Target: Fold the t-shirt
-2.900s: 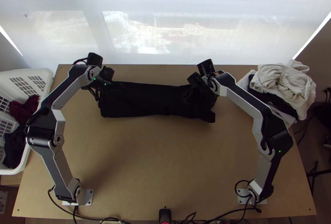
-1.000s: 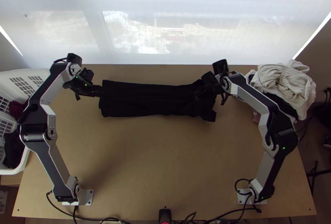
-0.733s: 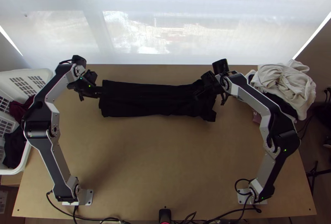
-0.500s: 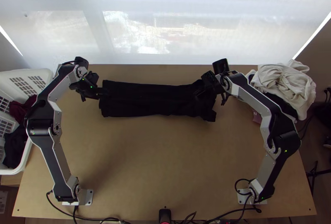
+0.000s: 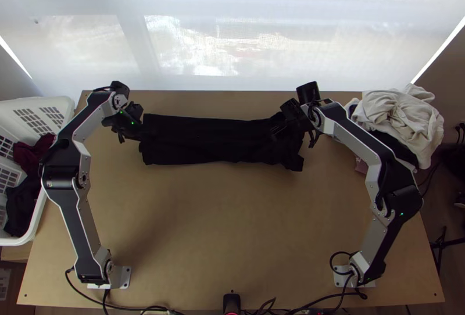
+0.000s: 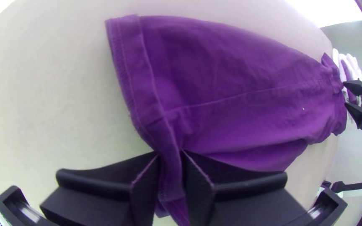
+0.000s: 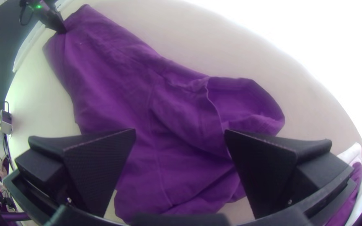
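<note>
Left of the left gripper [image 5: 145,132] stands a white laundry basket [image 5: 66,103]; that gripper grasps a pinch of the t-shirt's [image 5: 203,139] hemmed end. The shirt (a long, narrow strip) extends to beneath the right gripper [image 5: 278,132], released with fingers apart, beyond which lies a clothes pile [image 5: 398,110].

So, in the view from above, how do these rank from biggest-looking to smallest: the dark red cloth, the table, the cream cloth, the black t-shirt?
1. Table
2. Black t-shirt
3. Cream cloth
4. Dark red cloth
</note>
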Robot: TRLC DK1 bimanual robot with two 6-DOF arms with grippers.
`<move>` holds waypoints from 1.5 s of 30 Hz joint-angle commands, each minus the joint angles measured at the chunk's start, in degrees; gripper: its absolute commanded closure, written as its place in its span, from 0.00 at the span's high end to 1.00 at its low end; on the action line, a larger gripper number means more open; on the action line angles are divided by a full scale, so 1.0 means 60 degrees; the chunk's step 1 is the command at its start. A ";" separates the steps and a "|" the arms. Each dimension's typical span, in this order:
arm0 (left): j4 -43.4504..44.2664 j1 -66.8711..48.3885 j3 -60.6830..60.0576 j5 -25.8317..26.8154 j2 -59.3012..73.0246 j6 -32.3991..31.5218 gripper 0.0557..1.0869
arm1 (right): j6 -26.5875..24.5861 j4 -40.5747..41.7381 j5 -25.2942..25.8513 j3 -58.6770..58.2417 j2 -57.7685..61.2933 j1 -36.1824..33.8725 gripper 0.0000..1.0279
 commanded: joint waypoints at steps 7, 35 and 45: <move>-0.0251 -0.0092 0.0194 0.0681 -0.1002 -0.0363 0.03 | 0.0051 -0.0011 0.0003 0.0128 -0.0402 0.0341 0.95; -0.0808 -0.0722 0.1102 0.1238 -0.2760 -0.0890 0.03 | 0.0080 -0.0069 0.0003 0.2047 0.2352 0.2201 0.95; -0.0808 -0.1249 0.2362 0.2322 -0.2452 -0.1359 0.03 | 0.0271 -0.0069 0.0018 0.2486 0.3260 0.2172 0.95</move>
